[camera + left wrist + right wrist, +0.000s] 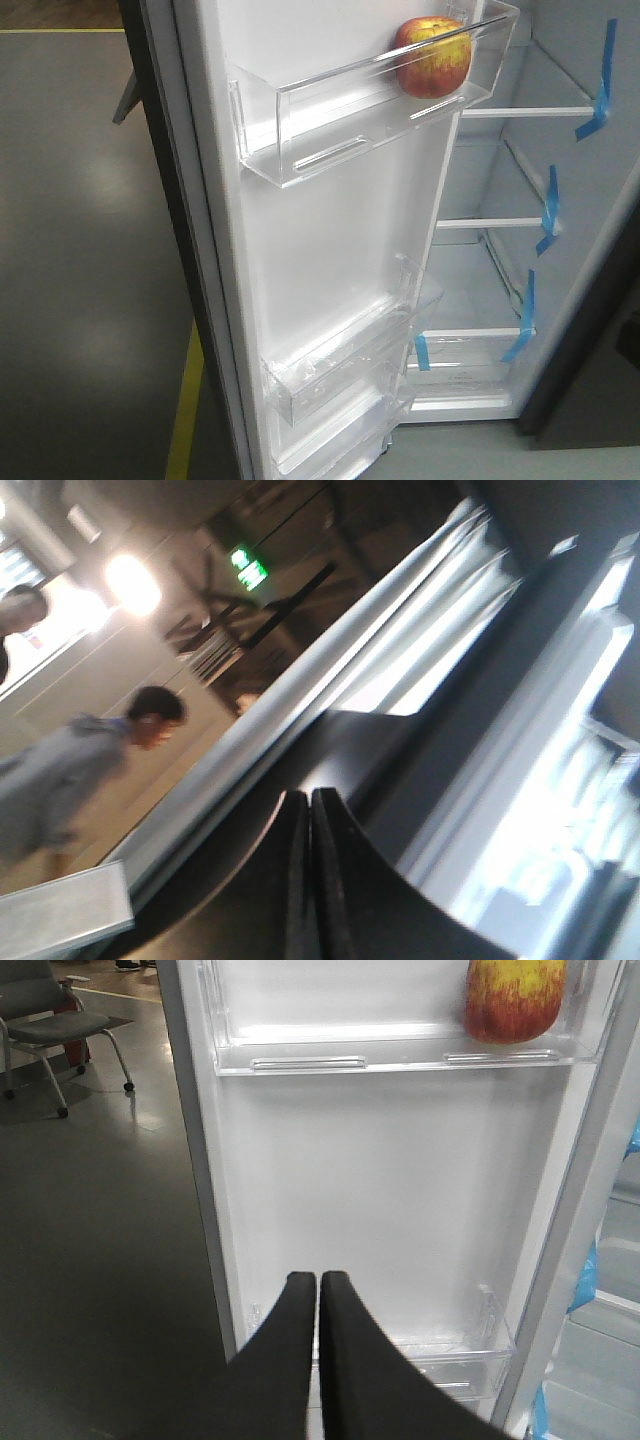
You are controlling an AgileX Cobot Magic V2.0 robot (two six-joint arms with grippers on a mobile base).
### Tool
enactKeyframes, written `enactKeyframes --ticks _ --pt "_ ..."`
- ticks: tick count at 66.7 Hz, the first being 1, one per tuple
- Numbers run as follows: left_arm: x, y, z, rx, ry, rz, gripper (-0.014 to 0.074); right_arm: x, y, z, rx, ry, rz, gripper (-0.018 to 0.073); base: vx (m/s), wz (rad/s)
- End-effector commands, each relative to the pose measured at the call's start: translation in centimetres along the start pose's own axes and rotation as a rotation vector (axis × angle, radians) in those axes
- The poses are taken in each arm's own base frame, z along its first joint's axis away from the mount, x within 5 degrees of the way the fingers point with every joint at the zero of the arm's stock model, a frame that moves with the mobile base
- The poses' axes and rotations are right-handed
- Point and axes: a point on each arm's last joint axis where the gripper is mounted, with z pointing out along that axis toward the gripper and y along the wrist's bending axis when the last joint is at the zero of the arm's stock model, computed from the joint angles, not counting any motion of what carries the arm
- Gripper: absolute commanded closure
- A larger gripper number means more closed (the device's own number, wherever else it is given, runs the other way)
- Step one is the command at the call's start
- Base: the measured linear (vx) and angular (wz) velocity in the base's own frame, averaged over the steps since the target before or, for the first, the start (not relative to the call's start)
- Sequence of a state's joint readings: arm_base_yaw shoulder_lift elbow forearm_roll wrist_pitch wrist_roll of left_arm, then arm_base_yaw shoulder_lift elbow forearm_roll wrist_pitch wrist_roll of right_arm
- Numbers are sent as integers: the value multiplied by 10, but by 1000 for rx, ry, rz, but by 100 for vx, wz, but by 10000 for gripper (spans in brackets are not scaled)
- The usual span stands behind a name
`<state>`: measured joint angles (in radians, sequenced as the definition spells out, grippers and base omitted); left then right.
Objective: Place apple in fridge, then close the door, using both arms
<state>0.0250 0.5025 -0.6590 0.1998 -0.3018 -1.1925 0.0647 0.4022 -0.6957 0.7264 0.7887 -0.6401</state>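
The apple (432,56) sits in the top bin (340,130) of the fridge (590,230) on its open door (330,240); left pincer (309,798) and right pincer (318,1280) are pressed together, empty. The stiff door should swing easily if pushed near its free edge; the apple could roll.
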Motion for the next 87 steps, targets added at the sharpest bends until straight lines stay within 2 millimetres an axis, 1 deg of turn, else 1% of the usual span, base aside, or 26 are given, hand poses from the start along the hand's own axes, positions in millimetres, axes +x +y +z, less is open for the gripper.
enactKeyframes --ticks 1,7,15,19,23,29,34,40,47,58,62,67,75,87 --pt "-2 -6 37 67 5 5 586 -12 -1 -2 19 -77 0 563 0 0" --pt "1 -5 65 93 37 -16 563 -12 -1 -2 20 -78 0 563 0 0" --pt "11 -5 101 168 130 -60 490 -12 -1 -2 20 -79 0 562 0 0" --pt "20 -1 120 188 198 -62 428 -13 -1 -2 23 -84 1 562 0 0" --pt "29 7 140 188 262 -98 363 -13 -2 -2 23 -86 2 561 0 0" --pt "38 16 166 187 319 -160 262 -13 -2 -2 24 -87 2 561 0 0" --pt "47 26 187 182 356 -203 201 -13 -2 -2 24 -89 10 561 0 0" --pt "52 33 207 191 378 -208 158 -13 0 -2 5 -88 29 561 0 0" --pt "59 42 228 207 405 -224 155 -13 0 -2 1 -89 33 561 0 0" --pt "71 49 251 260 492 -284 155 -14 0 -2 1 -90 34 561 0 0" --pt "76 48 256 289 543 -300 155 -14 0 -2 1 -91 34 561 0 0" --pt "85 46 260 332 603 -278 155 -14 1 -2 -2 -92 37 561 0 0" --pt "94 32 262 403 648 -275 155 -14 1 -2 -2 -92 37 561 0 0" --pt "108 18 257 461 696 -305 155 -14 1 -2 -8 -97 46 561 0 0"
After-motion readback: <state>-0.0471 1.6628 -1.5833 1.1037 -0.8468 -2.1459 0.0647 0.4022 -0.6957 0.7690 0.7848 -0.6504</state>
